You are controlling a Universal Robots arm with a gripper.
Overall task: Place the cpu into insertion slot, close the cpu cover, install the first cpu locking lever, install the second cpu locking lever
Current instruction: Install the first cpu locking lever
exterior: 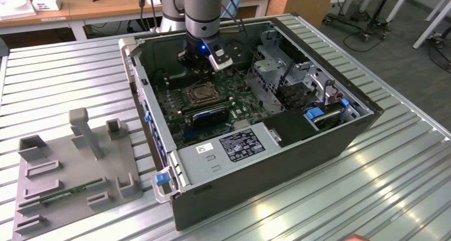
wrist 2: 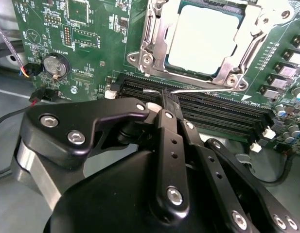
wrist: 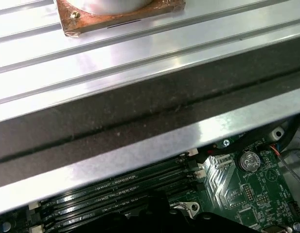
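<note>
Quick rundown, big stuff first. An open PC case [exterior: 282, 167] lies on its side on a ribbed metal table [exterior: 394, 161], and the arm reaches down into it, gripper [exterior: 204, 61] low over the green motherboard [wrist 2: 43, 29].

In the second wrist view the long black memory slots [wrist 2: 222, 114] run just beside the insertion slot [exterior: 200, 93]. The gripper [wrist 2: 168, 99] has its fingers pressed together. The tips sit right at a thin silver locking lever [wrist 2: 203, 90] between the memory slots and the socket. I can't tell whether the wire is pinched between them or they're only touching it.

The cpu cover [wrist 2: 152, 34] looks folded down flat, with its frame sitting around the cpu [wrist 2: 203, 39].

So I'd say chip placement and cover closing are done and a lever install is the step in hand. Which of the two levers, no idea. My guess is this step calls for pressing that springy wire down and tucking it sideways under its catch without slipping off.

Orientation: the cpu lies flat in the socket, silvery top facing up through the cover's window, edges square with the frame. It's square, so it has no real long axis. The lever's long axis runs parallel to the memory slots.
</note>
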